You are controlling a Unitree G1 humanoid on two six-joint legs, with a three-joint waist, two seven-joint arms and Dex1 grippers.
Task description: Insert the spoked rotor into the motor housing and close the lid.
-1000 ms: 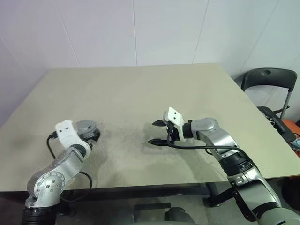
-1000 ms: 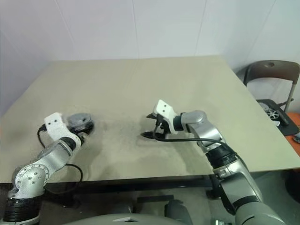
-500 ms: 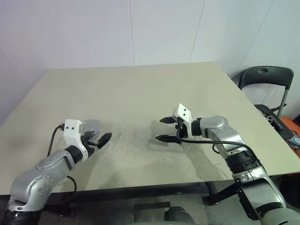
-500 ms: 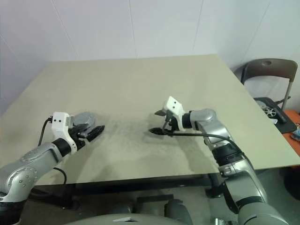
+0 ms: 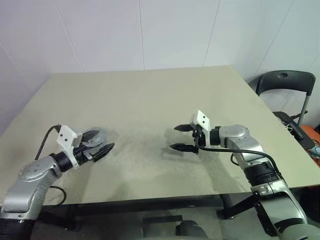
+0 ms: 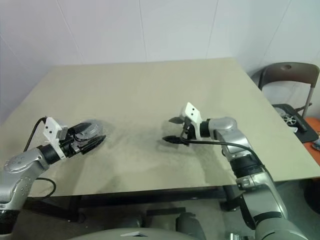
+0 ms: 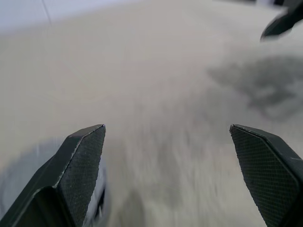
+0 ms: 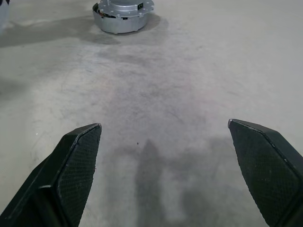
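Observation:
The motor housing [image 5: 95, 135] is a round silver drum standing at the left of the table. A flat grey disc, the lid [image 8: 125, 4], covers its top. The spoked rotor is hidden. My left gripper [image 5: 102, 150] hangs open and empty just in front of the housing, apart from it, pointing toward the table's middle. Between its fingers [image 7: 85, 151] lies only bare table. My right gripper [image 5: 175, 138] stands open and empty over the middle of the table. It points left at the housing [image 8: 124, 14] from well away.
The beige table [image 5: 150, 95] runs back to a white wall, and its front edge [image 5: 150, 196] lies close below both arms. A black chair [image 5: 285, 82] stands past the table's right edge, with small items on a dark seat [image 5: 295, 130] beside it.
My left gripper has come off the top of the housing, rolled over and drawn back to the left. It now points across the table. The right gripper has shifted a little to the right.

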